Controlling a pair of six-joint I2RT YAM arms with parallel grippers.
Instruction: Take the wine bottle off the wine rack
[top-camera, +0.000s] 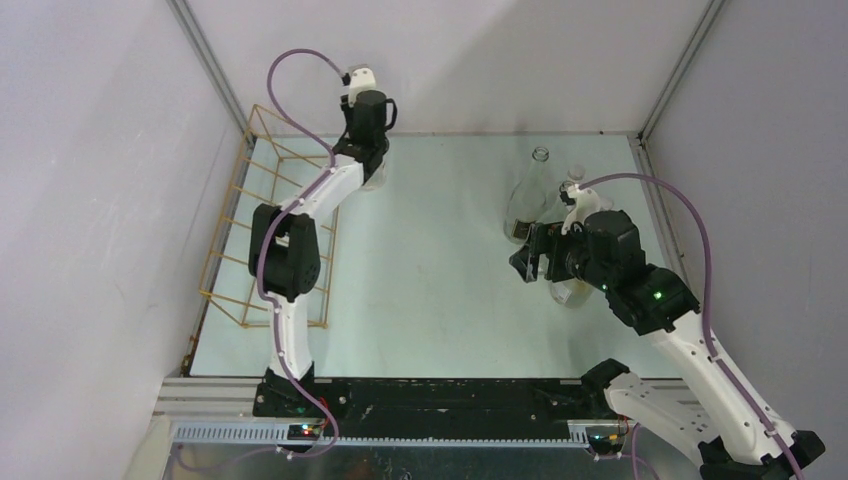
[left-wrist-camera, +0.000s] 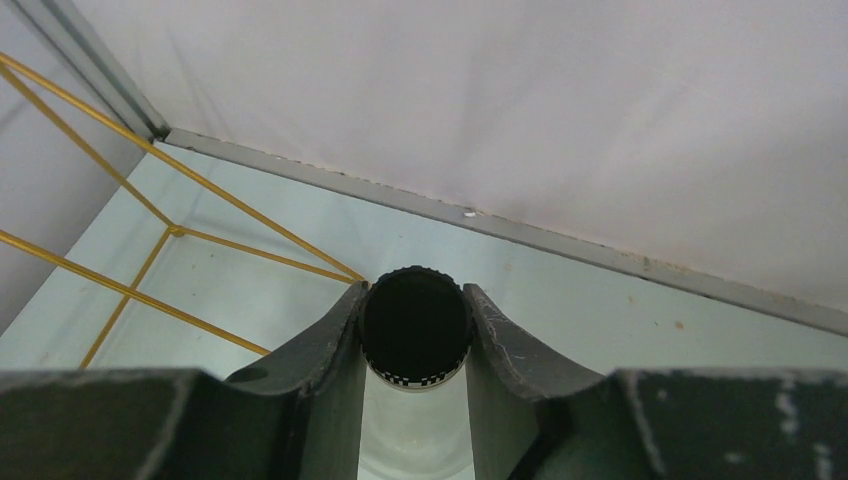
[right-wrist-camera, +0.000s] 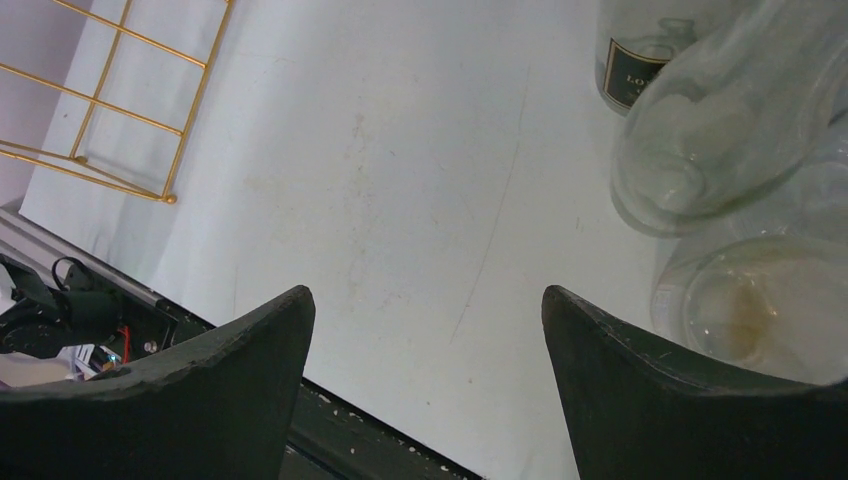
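The wine bottle (left-wrist-camera: 415, 330) is clear glass with a black screw cap. My left gripper (left-wrist-camera: 415, 300) is shut on its cap and neck, one finger on each side. From above, the left gripper (top-camera: 365, 135) is at the table's far left, and a little of the bottle's glass (top-camera: 376, 178) shows under it, just right of the rack's far end. The gold wire wine rack (top-camera: 262, 225) runs along the left wall with nothing lying in it; its wires (left-wrist-camera: 170, 230) also show left of the cap. My right gripper (top-camera: 527, 262) is open, with nothing between its fingers.
Three clear bottles crowd the right side: a labelled one (top-camera: 530, 200), one to its right and one under the right wrist (top-camera: 570, 293). In the right wrist view they sit right of the fingers (right-wrist-camera: 720, 110). The back wall is close behind the left gripper.
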